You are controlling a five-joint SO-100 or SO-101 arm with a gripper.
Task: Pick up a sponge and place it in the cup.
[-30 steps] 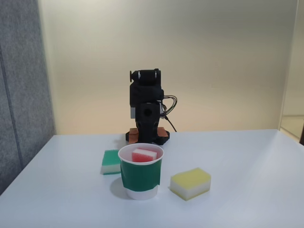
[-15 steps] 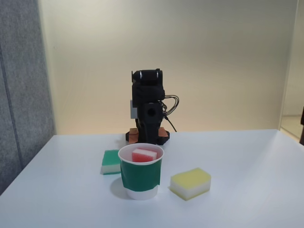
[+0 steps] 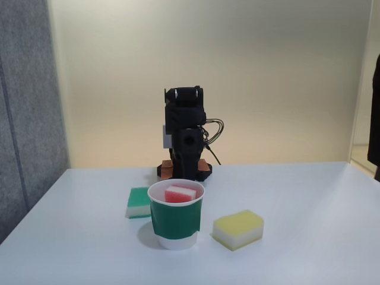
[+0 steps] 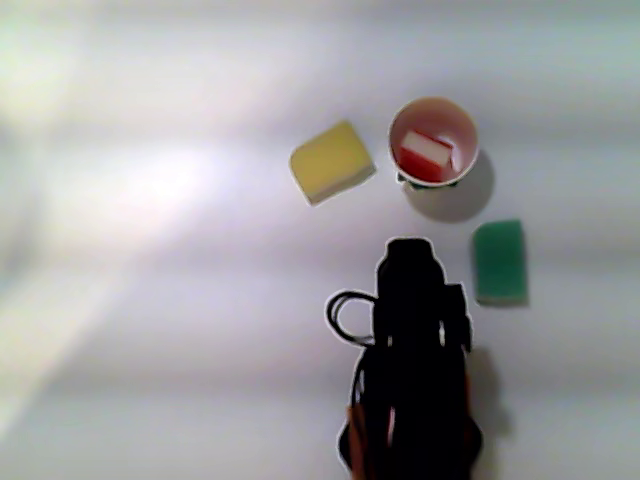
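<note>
The arm [image 3: 185, 139] stands folded upright over its base at the far side of the white table [image 3: 309, 237], a compact black mass in the fixed view and a dark silhouette [image 4: 415, 350] in the other view from above. Its gripper is tucked into that black bulk, and whether the jaws are apart or together cannot be told from either picture; nothing can be seen held in it. The cup [image 3: 176, 221], white with a wide green band, stands upright on the table in front of the arm, nearer the fixed camera and well apart from it. The sponge [image 3: 180, 193] with the red top lies tilted inside the cup, its red face and a white edge showing above the rim; from above it sits against the cup's inner wall [image 4: 426, 157]. A green-topped sponge [image 3: 138, 202] lies flat on the table just beside the cup, between cup and arm and off to the left in the fixed view. A yellow-topped sponge [image 3: 238, 228] lies on the other side of the cup, near it but not touching, and farther from the arm than the green one
</note>
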